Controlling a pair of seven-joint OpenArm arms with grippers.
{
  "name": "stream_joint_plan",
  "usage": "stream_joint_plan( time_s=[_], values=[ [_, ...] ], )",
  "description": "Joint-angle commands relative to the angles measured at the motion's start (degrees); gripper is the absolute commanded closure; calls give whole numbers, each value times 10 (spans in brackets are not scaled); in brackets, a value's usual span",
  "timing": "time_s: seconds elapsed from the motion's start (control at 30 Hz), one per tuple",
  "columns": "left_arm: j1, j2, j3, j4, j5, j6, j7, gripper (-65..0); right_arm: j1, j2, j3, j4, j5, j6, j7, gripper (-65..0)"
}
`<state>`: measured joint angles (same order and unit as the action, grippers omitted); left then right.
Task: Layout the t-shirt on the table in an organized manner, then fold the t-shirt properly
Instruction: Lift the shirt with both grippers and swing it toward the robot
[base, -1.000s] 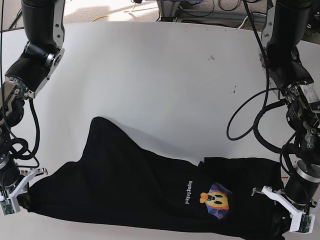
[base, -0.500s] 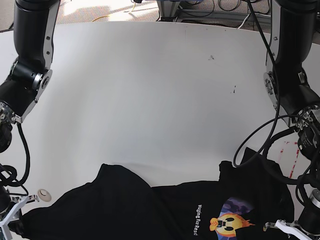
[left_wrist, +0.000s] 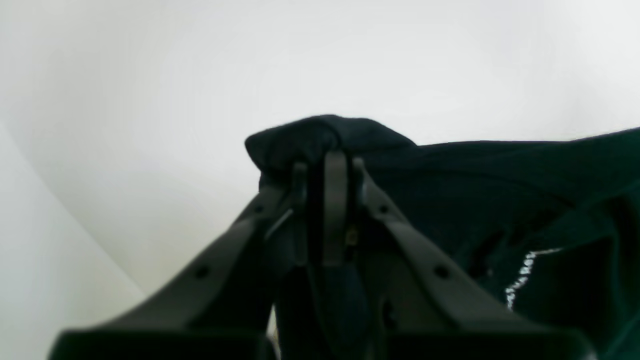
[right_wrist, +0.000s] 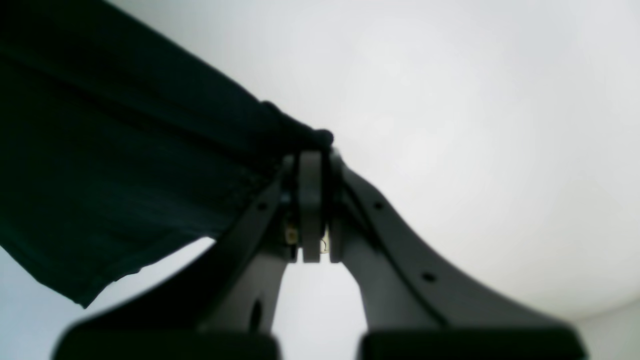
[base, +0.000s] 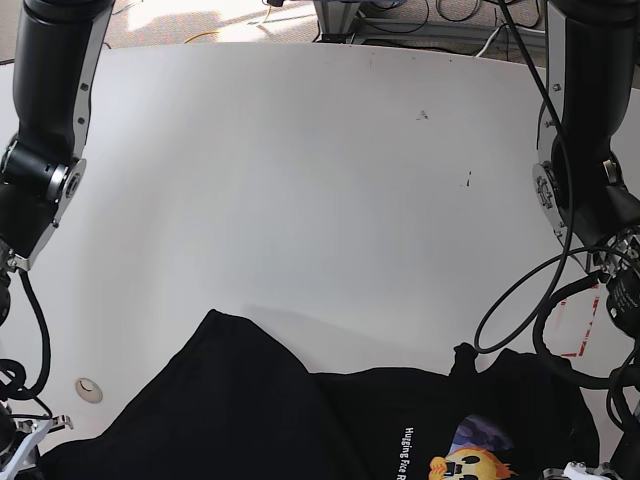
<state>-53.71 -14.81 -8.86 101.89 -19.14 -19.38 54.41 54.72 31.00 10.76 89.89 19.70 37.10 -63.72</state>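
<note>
Holding the black t-shirt (base: 300, 420) by two edges, both grippers have their fingers pinched together on cloth: the left gripper (left_wrist: 327, 165) on a bunched fold, the right gripper (right_wrist: 315, 150) on a hem corner. The shirt hangs from both grippers above the white desk (base: 300, 180), partly out of view. Laying out seems unfinished and folding not begun. White lettering (base: 408, 452) beside a yellow cartoon face (base: 465, 465) appears to start "Hugging Face"; the remainder is cut off.
</note>
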Motion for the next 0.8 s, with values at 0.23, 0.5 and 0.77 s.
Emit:
stream_joint_plan(
  time_s=[0.23, 0.5, 0.77],
  values=[
    [10, -3, -1, 2, 2, 5, 7, 0, -15, 14, 4, 13, -6, -5, 8, -3],
    [77, -4, -4, 44, 1, 5, 59, 0, -106, 22, 20, 62, -4, -5, 6, -3],
    [187, -6, -17, 88, 1, -48, 70, 0, -219, 17, 69, 135, 60, -8, -37, -3]
  ],
)
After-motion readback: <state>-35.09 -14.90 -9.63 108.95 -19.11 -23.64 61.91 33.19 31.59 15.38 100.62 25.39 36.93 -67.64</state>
